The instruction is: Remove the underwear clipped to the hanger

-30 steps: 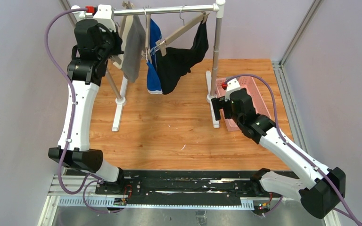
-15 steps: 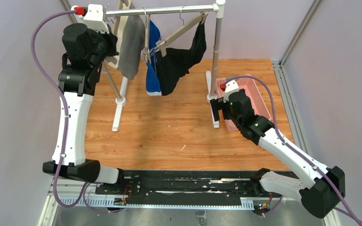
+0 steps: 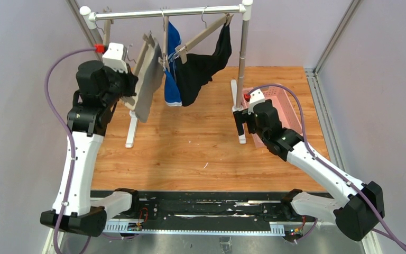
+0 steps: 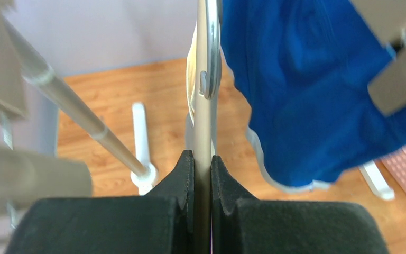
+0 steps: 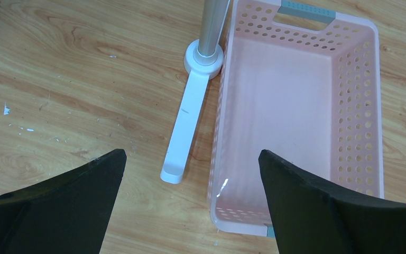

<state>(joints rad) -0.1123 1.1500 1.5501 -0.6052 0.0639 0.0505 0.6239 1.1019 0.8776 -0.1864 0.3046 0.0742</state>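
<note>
Your left gripper (image 4: 202, 159) was clamped on thin tan hanger (image 4: 203, 121) edge. Grey brief (image 3: 147, 84) hung on it, touching gripper's right side. Blue brief (image 4: 306, 95) just beside, black brief (image 3: 203, 69) beyond, both under rail (image 3: 190, 10). Your right gripper (image 5: 191, 156) was spread wide, empty, over stand foot (image 5: 182, 127) and basket (image 5: 357, 106).

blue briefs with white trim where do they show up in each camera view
top external: bright blue cloth briefs hang below the metal rail, upper centre
left wrist: they fill the upper right
right wrist: not in view
shared landmark: the rack's white foot beside the pink perforated plastic basket, seen in all three
</note>
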